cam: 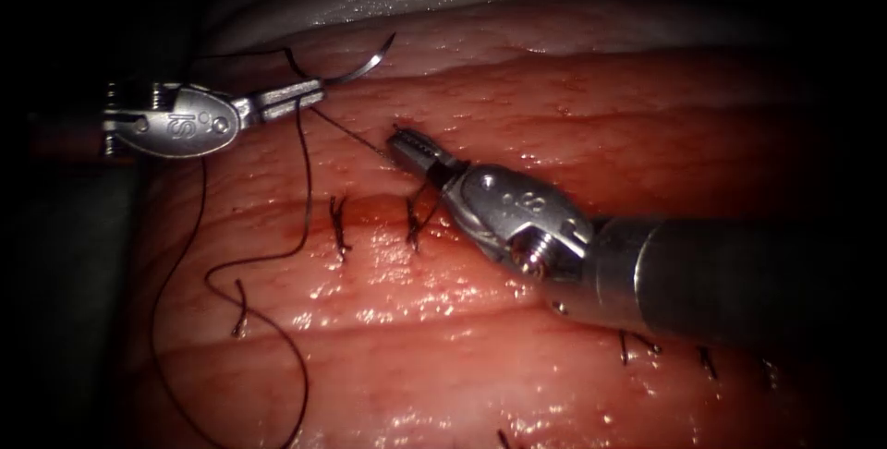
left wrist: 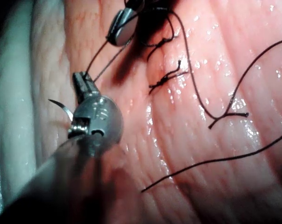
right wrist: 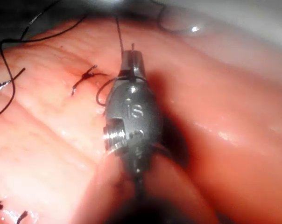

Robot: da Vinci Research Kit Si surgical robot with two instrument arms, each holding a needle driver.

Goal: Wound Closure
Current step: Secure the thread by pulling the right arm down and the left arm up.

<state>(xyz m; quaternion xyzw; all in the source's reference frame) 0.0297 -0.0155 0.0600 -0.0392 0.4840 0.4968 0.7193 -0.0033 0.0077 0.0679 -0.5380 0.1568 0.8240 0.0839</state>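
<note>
Working across the tissue (cam: 517, 89), I judge the closure partly done: two tied stitches (cam: 339, 227) sit on the cut (cam: 370, 209) below and between my two tools, with more knotted ends further along, beside my right shaft. The stretch of cut near my right jaws looks like the stitch in hand, so I reckon tying is left there.

My right tool (cam: 407, 146) has its jaws together on the thread (cam: 346, 130), which runs taut from them across to my left tool. My left tool (cam: 305, 93) grips the thread; the needle (cam: 365, 66) lies loose on the tissue beyond my left jaws, to the left of the cut's open part. From those left jaws the long thread hangs down and loops over the tissue below. A cut end of thread (cam: 240, 306) lies well below my left tool.

On each tool's clevis I read stamped letters that look like "IS"; nothing else is legible.
</note>
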